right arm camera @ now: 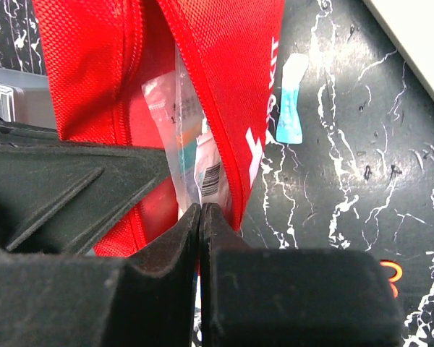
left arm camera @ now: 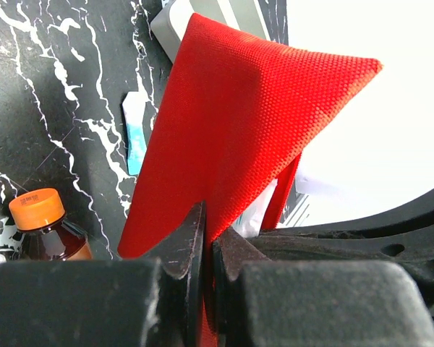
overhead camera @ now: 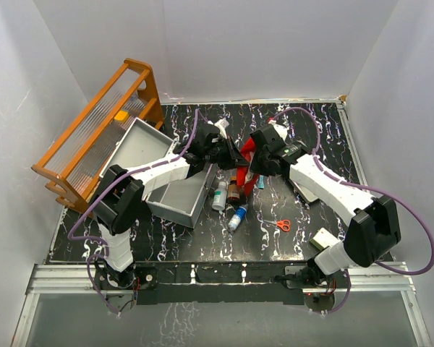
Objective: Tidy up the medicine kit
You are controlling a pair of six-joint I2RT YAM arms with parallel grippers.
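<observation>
Between white walls (overhead camera: 275, 43), black marbled table (overhead camera: 202, 238).

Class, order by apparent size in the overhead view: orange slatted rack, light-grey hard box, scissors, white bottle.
Orange slatted rack
Light-grey hard box
White plastic bottle and orange-handled scissors look alike, so unranked.

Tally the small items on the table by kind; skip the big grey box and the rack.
Bottles: 3 (white bottle, brown bottle, small blue-and-white bottle)
Scissors: 1
Blue sachet: 1
Small pale carton: 1
Pale flat box: 1
Red pouch: 1, pinched by left hand and right hand
Total: at least 8 (packets inside the pouch not counted)
</observation>
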